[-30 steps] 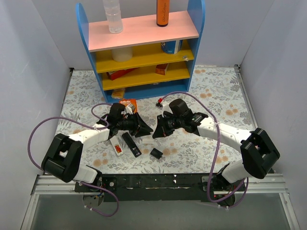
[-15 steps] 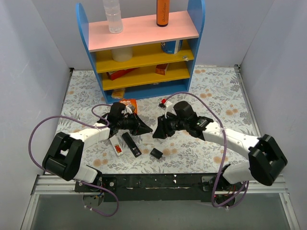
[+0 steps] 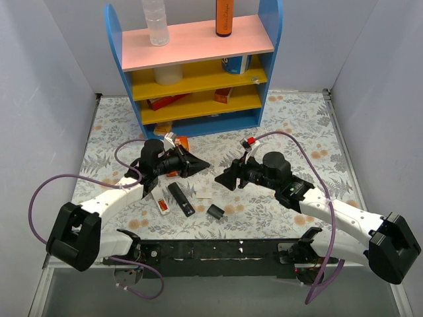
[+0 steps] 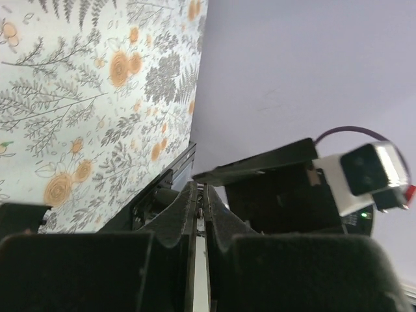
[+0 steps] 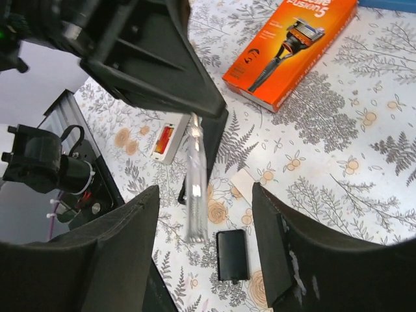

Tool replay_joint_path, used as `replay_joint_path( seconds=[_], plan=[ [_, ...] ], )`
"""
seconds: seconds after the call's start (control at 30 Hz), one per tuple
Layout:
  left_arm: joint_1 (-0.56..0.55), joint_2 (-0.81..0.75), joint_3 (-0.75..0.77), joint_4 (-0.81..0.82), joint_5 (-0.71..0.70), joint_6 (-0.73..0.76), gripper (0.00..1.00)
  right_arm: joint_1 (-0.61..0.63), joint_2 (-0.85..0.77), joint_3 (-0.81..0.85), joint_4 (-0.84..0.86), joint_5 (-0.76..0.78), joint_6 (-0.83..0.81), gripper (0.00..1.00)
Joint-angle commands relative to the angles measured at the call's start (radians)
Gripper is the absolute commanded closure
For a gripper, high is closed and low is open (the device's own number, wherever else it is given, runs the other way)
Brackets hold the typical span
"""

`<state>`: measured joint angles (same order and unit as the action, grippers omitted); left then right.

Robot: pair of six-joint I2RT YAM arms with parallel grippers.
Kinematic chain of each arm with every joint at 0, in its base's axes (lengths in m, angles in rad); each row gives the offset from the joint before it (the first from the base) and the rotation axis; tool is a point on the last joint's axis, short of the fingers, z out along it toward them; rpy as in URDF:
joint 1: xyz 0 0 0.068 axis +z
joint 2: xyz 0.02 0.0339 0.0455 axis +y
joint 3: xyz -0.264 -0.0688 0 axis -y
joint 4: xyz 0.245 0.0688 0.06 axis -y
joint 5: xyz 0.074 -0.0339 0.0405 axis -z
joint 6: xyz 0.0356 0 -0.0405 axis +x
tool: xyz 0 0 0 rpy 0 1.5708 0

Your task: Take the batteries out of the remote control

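Matt black plastic fingers (image 5: 117, 260), glossy pale strip (image 5: 195, 188), glossy card razor package (image 5: 289, 49)

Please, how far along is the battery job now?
Done: a small black lid lies loose on the table, near the black bar. In hand: the left gripper is shut on a thin pale strip, held above the table; the right gripper is open and empty. Left: a red-orange battery seems to sit in a white holder; no loose battery shows.

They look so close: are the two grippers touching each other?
Apart. The top view shows floral table between the left gripper and the right gripper.
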<state>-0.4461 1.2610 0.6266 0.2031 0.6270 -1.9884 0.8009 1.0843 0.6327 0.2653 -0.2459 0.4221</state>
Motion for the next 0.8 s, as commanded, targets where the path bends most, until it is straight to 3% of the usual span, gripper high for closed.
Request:
replay_joint_path(
  seconds=[0.0, 0.23, 0.47, 0.77],
  plan=[
    [0.006, -0.069, -0.022, 0.091, -0.078, -0.247, 1.0, 0.006, -0.04, -0.06, 0.17, 0.092, 0.141, 0.34],
    [0.006, -0.109, -0.053, 0.114, -0.11, -0.268, 1.0, 0.006, 0.003, -0.059, 0.232, 0.034, 0.191, 0.36],
    [0.007, -0.117, -0.074, 0.124, -0.113, -0.277, 1.0, 0.004, 0.042, -0.041, 0.25, 0.011, 0.179, 0.49],
    [0.004, -0.109, -0.09, 0.15, -0.105, -0.293, 1.0, 0.004, 0.081, -0.019, 0.259, -0.018, 0.181, 0.52]
  ],
)
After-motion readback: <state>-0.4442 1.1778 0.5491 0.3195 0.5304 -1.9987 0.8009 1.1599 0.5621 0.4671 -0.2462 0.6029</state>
